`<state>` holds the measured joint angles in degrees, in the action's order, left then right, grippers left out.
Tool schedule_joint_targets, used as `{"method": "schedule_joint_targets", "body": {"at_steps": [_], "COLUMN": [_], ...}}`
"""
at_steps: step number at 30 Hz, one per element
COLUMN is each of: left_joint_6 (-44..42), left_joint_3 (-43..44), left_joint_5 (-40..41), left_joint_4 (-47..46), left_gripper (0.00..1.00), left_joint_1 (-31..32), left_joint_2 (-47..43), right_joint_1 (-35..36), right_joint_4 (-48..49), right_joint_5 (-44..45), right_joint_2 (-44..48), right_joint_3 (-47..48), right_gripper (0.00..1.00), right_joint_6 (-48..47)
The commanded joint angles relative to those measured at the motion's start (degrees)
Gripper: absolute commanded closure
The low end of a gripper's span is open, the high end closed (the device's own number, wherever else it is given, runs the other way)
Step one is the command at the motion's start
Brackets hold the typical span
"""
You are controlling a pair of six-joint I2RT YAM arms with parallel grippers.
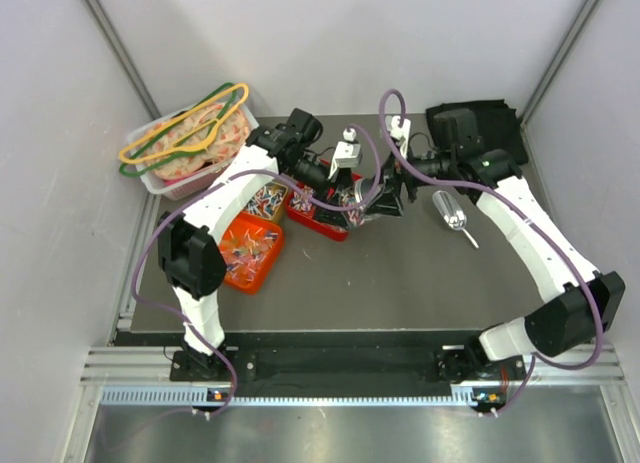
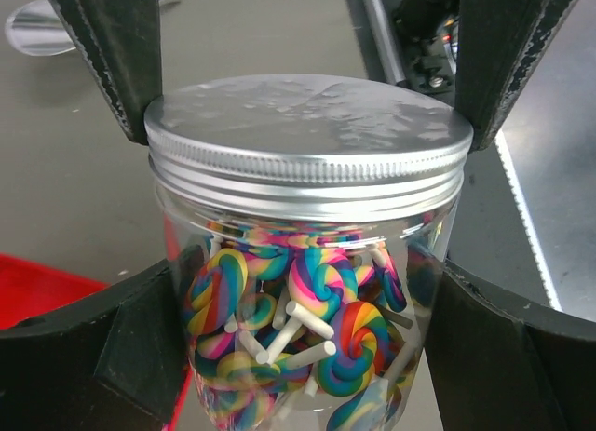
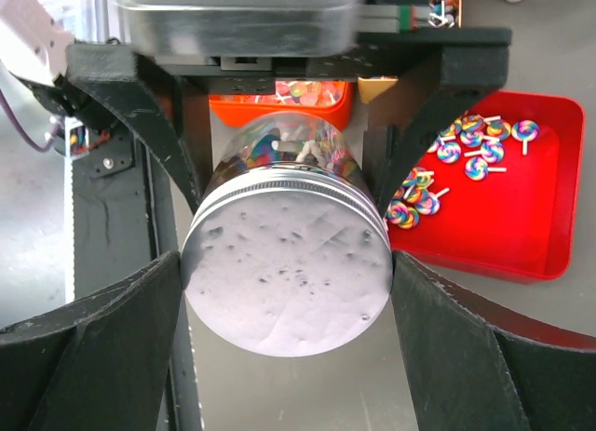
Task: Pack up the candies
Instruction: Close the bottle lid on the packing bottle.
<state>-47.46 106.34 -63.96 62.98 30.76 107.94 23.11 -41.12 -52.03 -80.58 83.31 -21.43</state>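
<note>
A clear jar (image 2: 307, 301) with a silver screw lid (image 2: 307, 124) is full of rainbow swirl lollipops. My left gripper (image 2: 307, 347) is shut on the jar's body and holds it above the table. My right gripper (image 3: 287, 282) is shut on the lid (image 3: 287, 273), its fingers (image 2: 112, 49) touching both sides of the rim. In the top view the two grippers meet over the table's middle, left (image 1: 350, 198) and right (image 1: 388, 195). More lollipops (image 3: 466, 152) lie in a red tray (image 3: 540, 217). Tiny multicoloured candies (image 1: 245, 245) fill an orange tray (image 1: 262, 275).
A white basket (image 1: 165, 183) of pink-orange items with coloured hangers stands at the back left. A silver scoop (image 1: 452, 213) lies right of the grippers. A black object (image 1: 480, 123) sits at the back right. Grey walls enclose the table.
</note>
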Motion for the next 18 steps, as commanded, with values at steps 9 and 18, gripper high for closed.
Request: {"method": "schedule_joint_targets", "body": {"at_steps": [9,18], "left_joint_6": [-8.09,-4.74], "left_joint_3": [4.31,2.55], "left_joint_5": [0.85,5.95], "left_joint_4": [-3.12,-10.59], "left_gripper": [0.63,0.63], "left_joint_1": [0.70,0.97], "left_joint_2": [-8.80,-11.43], "right_joint_1": [-2.02,-2.11], "right_joint_4": [2.36,7.90], "right_joint_5": [-5.19,-7.47], "right_joint_2": [-4.15,-4.68], "right_joint_3": [3.09,2.82], "right_gripper": [0.24,0.23], "right_joint_6": [12.37,20.99]}}
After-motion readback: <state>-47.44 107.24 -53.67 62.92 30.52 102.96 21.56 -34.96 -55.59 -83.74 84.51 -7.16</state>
